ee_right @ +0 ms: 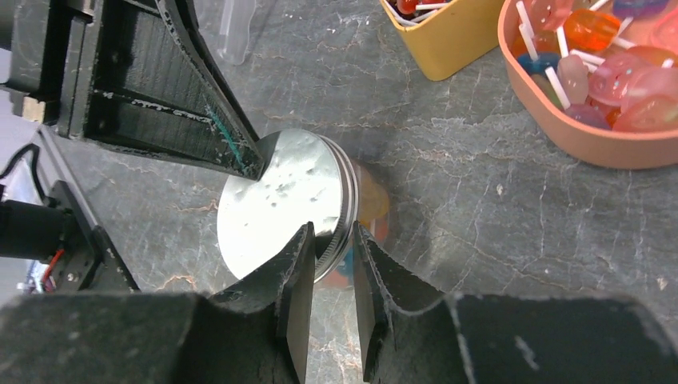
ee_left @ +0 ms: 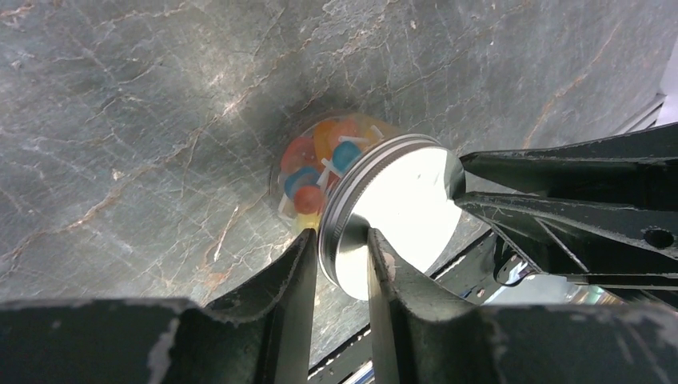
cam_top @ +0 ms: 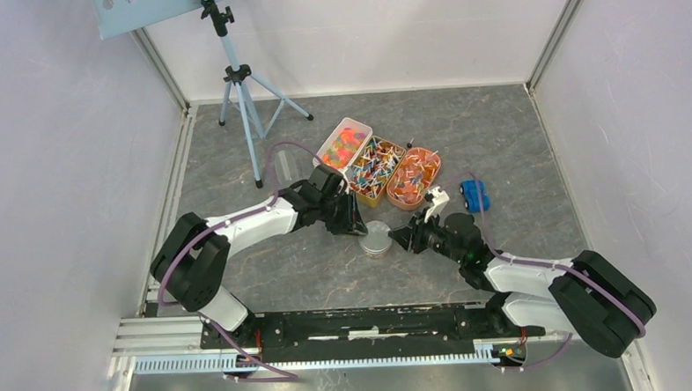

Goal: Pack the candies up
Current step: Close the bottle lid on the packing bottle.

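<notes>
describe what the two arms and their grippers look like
Both arms have white link shells with black joints. A purple cable runs along the left arm and another along the right arm. The left gripper and right gripper are black, with flat tapered fingers, edges scuffed.

No text, label, brand, number or sign is legible in any view. The lid (ee_right: 280, 200) is bare metal. The orange tub (ee_right: 576, 140) and yellow tub (ee_right: 452, 44) show plain walls. The toy car (cam_top: 475, 194), far right, is too small to read.
</notes>
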Controlling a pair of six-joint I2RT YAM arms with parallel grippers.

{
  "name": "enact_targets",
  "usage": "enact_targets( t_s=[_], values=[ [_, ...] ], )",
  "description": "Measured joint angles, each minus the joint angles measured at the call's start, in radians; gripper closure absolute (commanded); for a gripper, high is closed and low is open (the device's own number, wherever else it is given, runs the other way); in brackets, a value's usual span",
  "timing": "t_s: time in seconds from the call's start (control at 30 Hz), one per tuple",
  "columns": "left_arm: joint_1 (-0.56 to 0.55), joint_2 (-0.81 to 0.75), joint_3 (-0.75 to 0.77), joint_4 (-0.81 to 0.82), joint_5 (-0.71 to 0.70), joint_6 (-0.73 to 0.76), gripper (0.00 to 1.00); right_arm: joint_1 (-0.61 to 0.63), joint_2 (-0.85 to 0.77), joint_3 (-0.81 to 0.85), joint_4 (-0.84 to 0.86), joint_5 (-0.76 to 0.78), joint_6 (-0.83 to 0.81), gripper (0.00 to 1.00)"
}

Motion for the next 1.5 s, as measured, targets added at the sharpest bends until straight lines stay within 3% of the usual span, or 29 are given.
enact_targets(
  t_s=[0.3,0.47,0.57,0.83,1.07,1.3,1.5],
  values=[
    [0.008,-0.024,-0.072,0.122,0.034,-0.019,0.66,-0.01,0.004,-0.063,0.114,-0.015,0.063,0.67],
    [0.008,-0.045,-0.083,0.102,0.034,-0.024,0.57,-0.018,0.007,-0.051,0.089,-0.048,0.06,0.51],
    [0.007,-0.055,-0.083,0.072,0.034,-0.023,0.48,-0.021,0.004,-0.03,0.035,-0.081,0.048,0.48],
    [0.008,-0.063,-0.066,0.01,0.034,-0.023,0.48,-0.022,-0.09,-0.01,-0.077,-0.111,0.017,0.52],
    [0.008,-0.064,-0.064,-0.007,0.039,-0.023,0.52,-0.023,-0.073,-0.008,-0.096,-0.124,0.013,0.6],
    [0.008,-0.062,-0.071,-0.008,0.05,-0.024,0.63,-0.023,-0.024,-0.029,-0.006,-0.147,0.04,0.63],
    [0.006,-0.063,-0.104,0.064,0.066,-0.039,0.65,-0.023,-0.045,-0.12,0.119,-0.133,0.072,0.63]
  ],
)
